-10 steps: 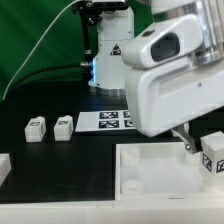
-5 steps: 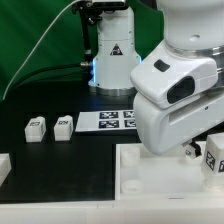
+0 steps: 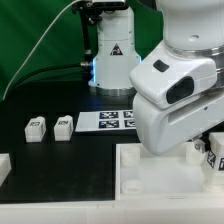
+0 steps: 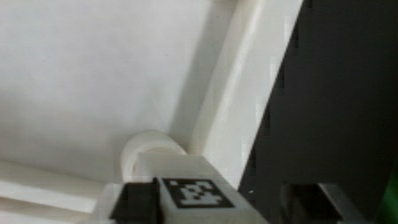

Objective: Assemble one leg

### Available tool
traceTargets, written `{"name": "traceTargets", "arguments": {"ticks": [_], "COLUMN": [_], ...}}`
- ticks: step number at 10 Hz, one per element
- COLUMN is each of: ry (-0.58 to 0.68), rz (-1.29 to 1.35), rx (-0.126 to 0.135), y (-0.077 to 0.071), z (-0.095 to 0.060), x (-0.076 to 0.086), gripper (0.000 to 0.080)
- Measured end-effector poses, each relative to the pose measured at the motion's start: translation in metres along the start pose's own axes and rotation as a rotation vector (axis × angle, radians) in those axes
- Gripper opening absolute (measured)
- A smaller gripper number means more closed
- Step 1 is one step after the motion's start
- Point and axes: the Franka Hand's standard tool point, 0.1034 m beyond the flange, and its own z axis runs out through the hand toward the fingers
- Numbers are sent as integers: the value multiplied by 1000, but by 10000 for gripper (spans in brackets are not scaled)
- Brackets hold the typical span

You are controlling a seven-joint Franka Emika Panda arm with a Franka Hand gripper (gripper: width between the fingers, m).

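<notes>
In the wrist view one leg (image 4: 192,195), a white block with a black-and-white tag on top, stands between the fingers of my gripper (image 4: 226,205). It touches both dark fingers. The jaws have closed on it. The leg sits at a round corner socket (image 4: 151,146) of the white tray (image 4: 89,90). In the exterior view this leg (image 3: 216,156) shows at the tray's (image 3: 150,172) right corner, partly cut off by the picture's edge. Two more legs (image 3: 37,128) (image 3: 64,126) lie on the black table at the exterior view's left.
The marker board (image 3: 105,120) lies flat behind the tray. A white stand with a tag (image 3: 113,55) rises at the back before the green curtain. A white part (image 3: 3,167) shows at the exterior view's left edge. Black table (image 4: 338,90) lies beside the tray's rim.
A second ago my hand was turned another way with its fingers showing beside the leg. It has since rotated and dropped over the leg. Over the last half second my fingers closed on the leg.
</notes>
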Motion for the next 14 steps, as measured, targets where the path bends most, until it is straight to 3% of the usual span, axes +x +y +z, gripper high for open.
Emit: {"name": "traceTargets", "arguments": {"ticks": [5,7,9,12,14], "ry": [3,17,39,35,22], "rz": [31,249,487,747,904], "rx": [3,55,130,188,192], "y": [0,5,3,-4,-6], "z": [0,4,4,7,7], "x": [0,-1,0,2,3], "gripper": [328,328,328,328,328]}}
